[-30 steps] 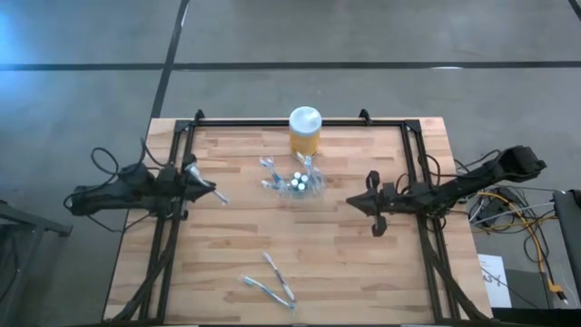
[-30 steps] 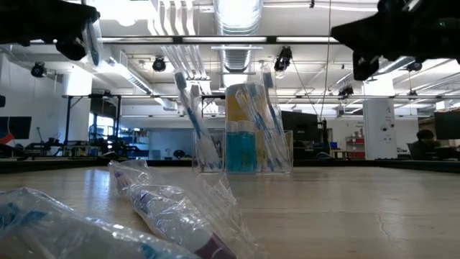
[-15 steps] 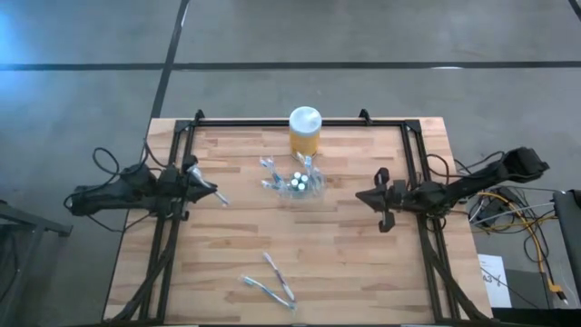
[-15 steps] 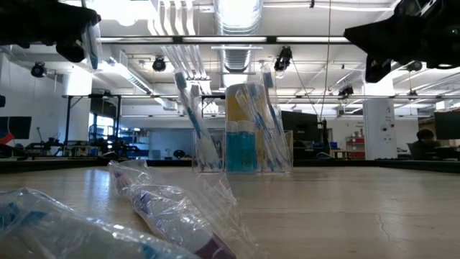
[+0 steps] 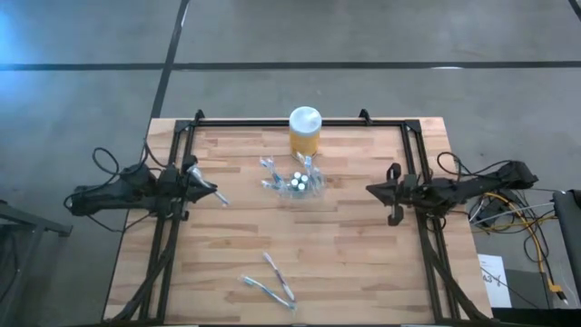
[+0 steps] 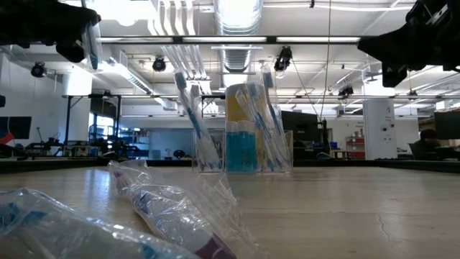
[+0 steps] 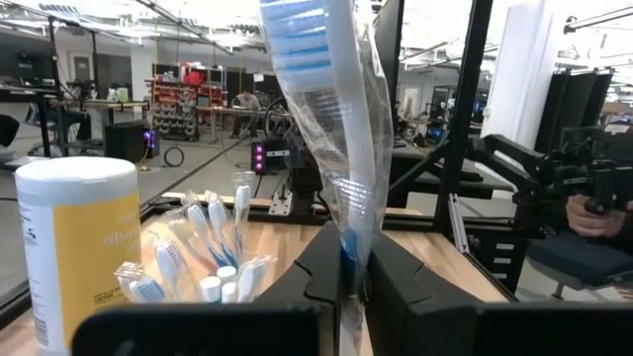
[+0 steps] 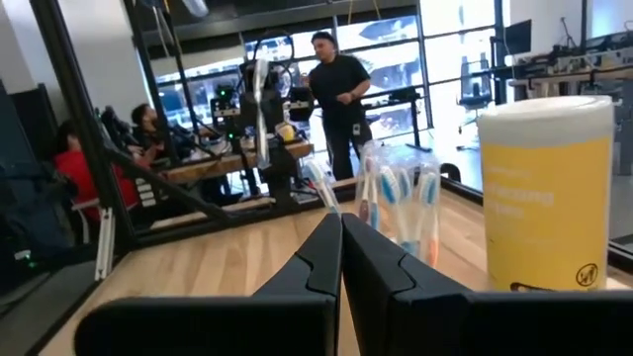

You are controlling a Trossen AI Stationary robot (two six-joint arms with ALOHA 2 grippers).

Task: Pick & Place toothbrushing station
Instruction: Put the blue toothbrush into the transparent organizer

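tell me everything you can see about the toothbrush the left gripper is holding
The toothbrush is slim, with a white handle and blue-and-white bristles, sealed in a clear crinkled plastic wrapper. It stands roughly upright, head up, and the left gripper is shut around its middle, both dark fingers pressing the wrapper. Seen from above, it is held over the left side of the wooden table, apart from the clear holder near the table's middle. Nothing but the gripper touches it.

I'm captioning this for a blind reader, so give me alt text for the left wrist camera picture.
The left gripper holds a plastic-wrapped blue-and-white toothbrush upright between its shut fingers. Beyond it on the wooden table stand a clear holder of toothbrushes and a yellow jar with a white lid.
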